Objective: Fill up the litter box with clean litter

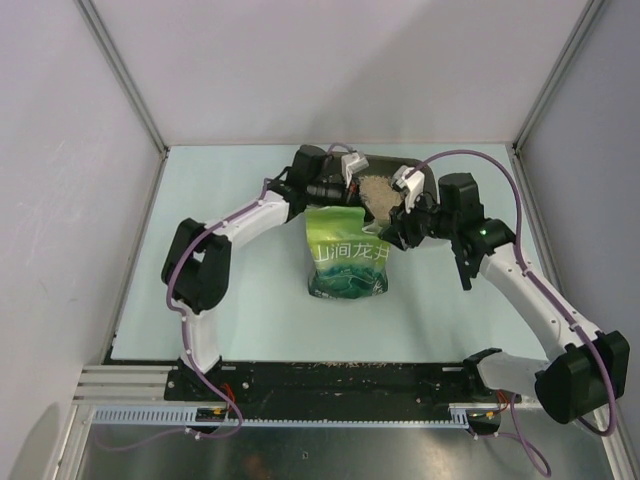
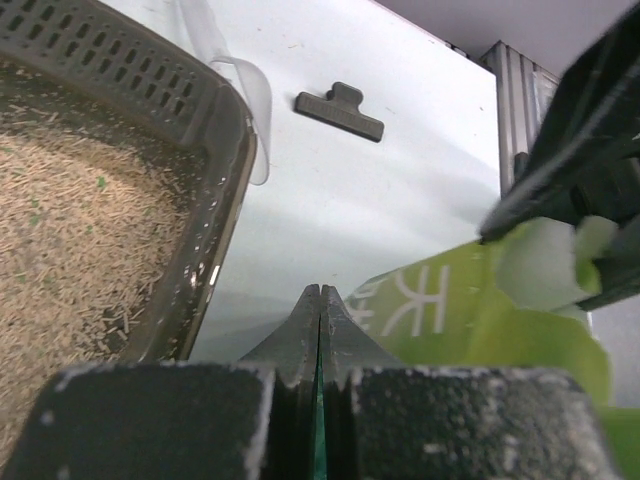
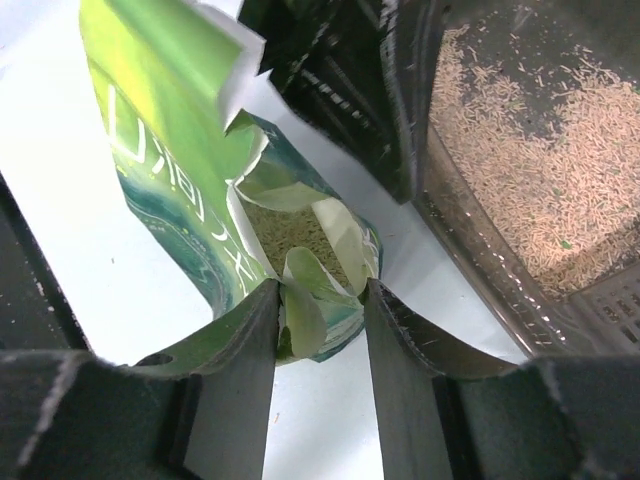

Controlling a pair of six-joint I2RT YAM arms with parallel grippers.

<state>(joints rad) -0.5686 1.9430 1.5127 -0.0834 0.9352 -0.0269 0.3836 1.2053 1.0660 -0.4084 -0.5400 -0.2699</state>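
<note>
Pale greenish-white surface (image 1: 250, 320), boxed in by plain white panels (image 1: 340, 70) at 9, 12 and 3 o'clock, aluminium posts (image 1: 122, 75) in the far corners, black rail (image 1: 330, 383) along 6. Soft even light.

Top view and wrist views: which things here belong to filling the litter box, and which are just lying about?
Job in hand:
- litter box
- clean litter, some already in the box
- green bag, open, granules visible inside

Lying about:
- dark clip, on the table away from the box
- clear plastic piece, beside the box rim, untouched
</note>
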